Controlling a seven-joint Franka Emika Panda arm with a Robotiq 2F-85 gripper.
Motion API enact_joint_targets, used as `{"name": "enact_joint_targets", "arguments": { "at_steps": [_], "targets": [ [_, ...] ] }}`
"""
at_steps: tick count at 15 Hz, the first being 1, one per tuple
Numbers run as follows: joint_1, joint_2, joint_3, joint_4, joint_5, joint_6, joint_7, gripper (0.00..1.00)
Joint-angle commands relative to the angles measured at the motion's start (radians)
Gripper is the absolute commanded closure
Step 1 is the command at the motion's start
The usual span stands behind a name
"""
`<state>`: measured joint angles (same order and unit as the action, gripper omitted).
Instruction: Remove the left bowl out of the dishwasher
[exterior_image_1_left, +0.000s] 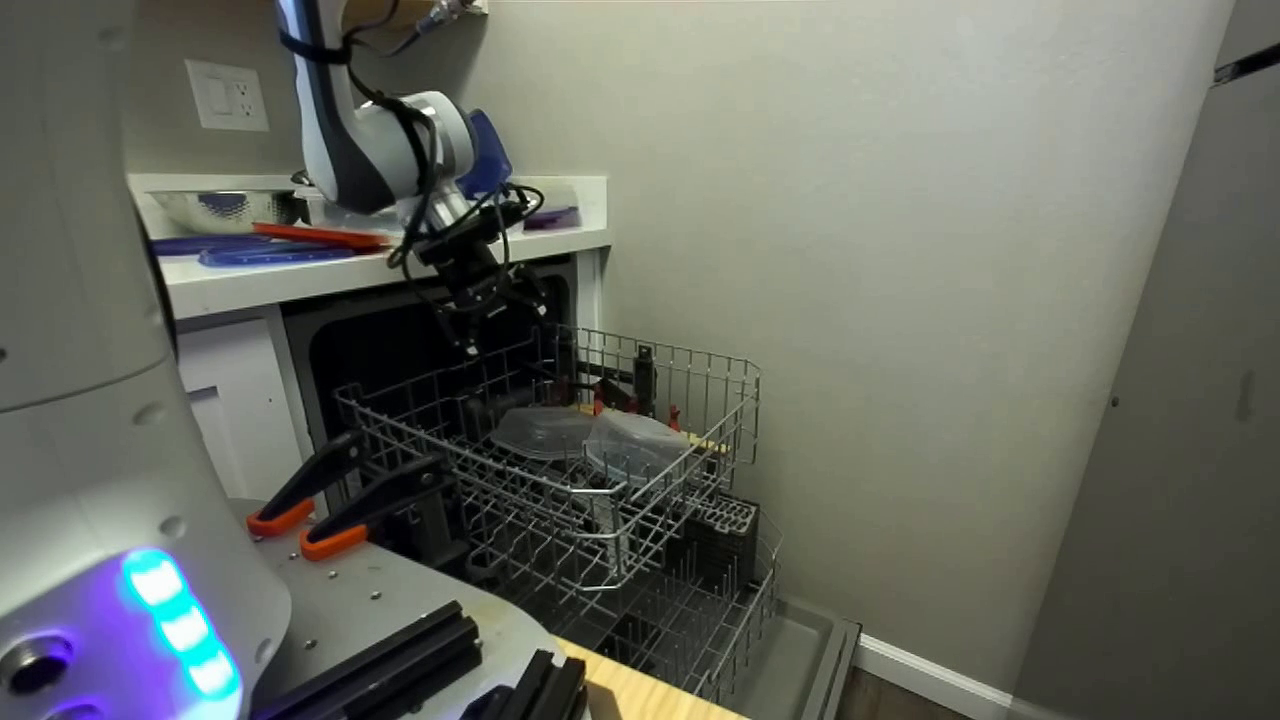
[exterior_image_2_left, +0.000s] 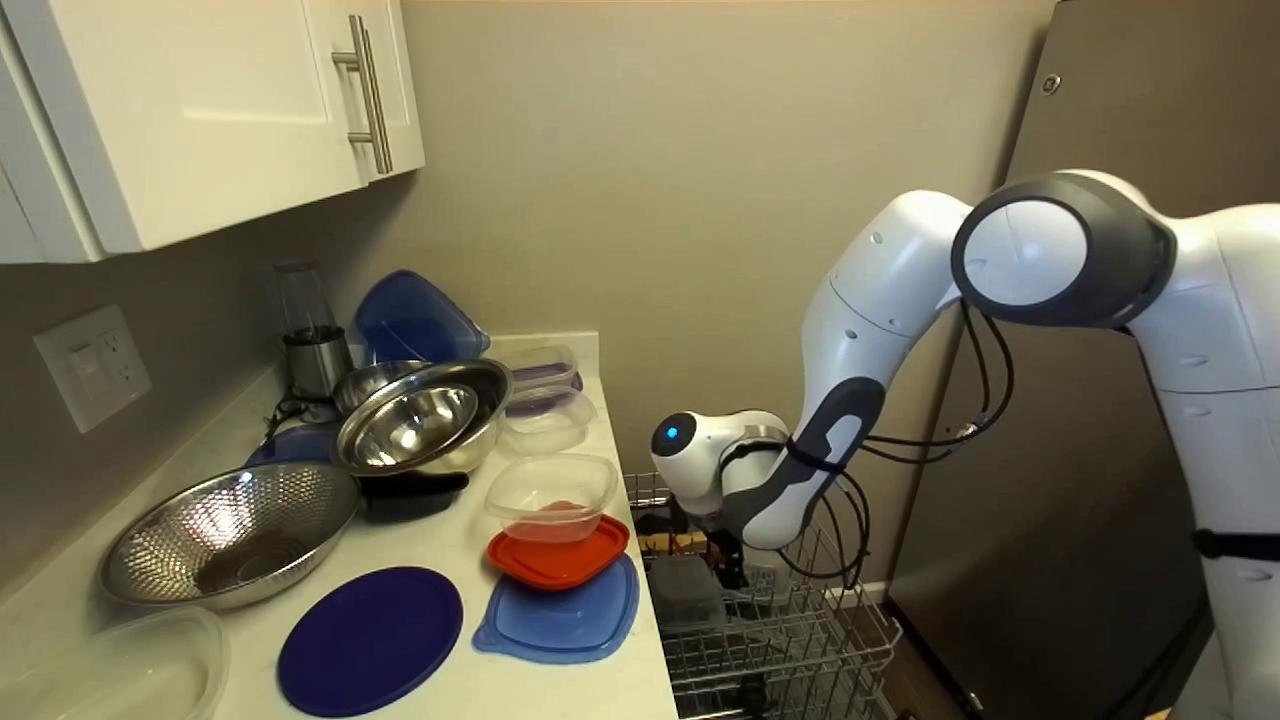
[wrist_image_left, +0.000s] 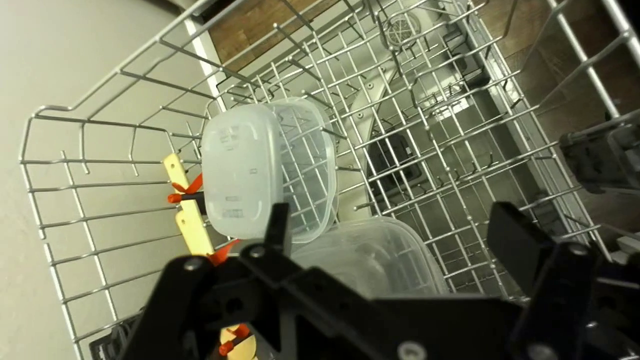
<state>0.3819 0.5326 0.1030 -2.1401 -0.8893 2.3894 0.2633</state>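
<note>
The dishwasher (exterior_image_1_left: 375, 350) is open with its wire upper rack (exterior_image_1_left: 600, 490) pulled out. The left bowl (exterior_image_1_left: 540, 432), translucent grey-white plastic, lies in this rack on the side nearer the cavity. It also shows in an exterior view (exterior_image_2_left: 685, 590) and in the wrist view (wrist_image_left: 372, 260), where the gripper hides its lower part. A second translucent bowl (exterior_image_1_left: 635, 445) sits beside it, tilted, with small marks on its base (wrist_image_left: 242, 170). My gripper (exterior_image_1_left: 507, 330) is open and empty above the rack. In the wrist view its fingers (wrist_image_left: 397, 235) stand apart over the left bowl.
Yellow and red utensils (wrist_image_left: 192, 227) lie in the rack along the wall side. The white counter (exterior_image_2_left: 600, 690) bears lids, metal bowls, a colander (exterior_image_2_left: 240, 535) and clear containers. The wall (exterior_image_1_left: 850, 300) stands close beside the rack. Black-orange clamps (exterior_image_1_left: 350, 510) stick up by the base.
</note>
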Motion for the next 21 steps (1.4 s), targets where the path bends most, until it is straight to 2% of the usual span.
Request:
{"name": "enact_joint_targets", "arguments": {
  "at_steps": [1, 7, 13, 19, 21],
  "targets": [
    [0.057, 0.013, -0.042, -0.005, -0.176, 0.002, 0.184, 0.0],
    [0.04, 0.03, -0.015, -0.012, -0.369, 0.006, 0.414, 0.0],
    [-0.029, 0.024, 0.002, -0.052, -0.498, 0.128, 0.568, 0.0],
    [-0.076, 0.023, 0.018, -0.071, -0.664, 0.148, 0.676, 0.0],
    [-0.107, 0.005, 0.046, -0.096, -0.636, 0.16, 0.643, 0.0]
  ]
}}
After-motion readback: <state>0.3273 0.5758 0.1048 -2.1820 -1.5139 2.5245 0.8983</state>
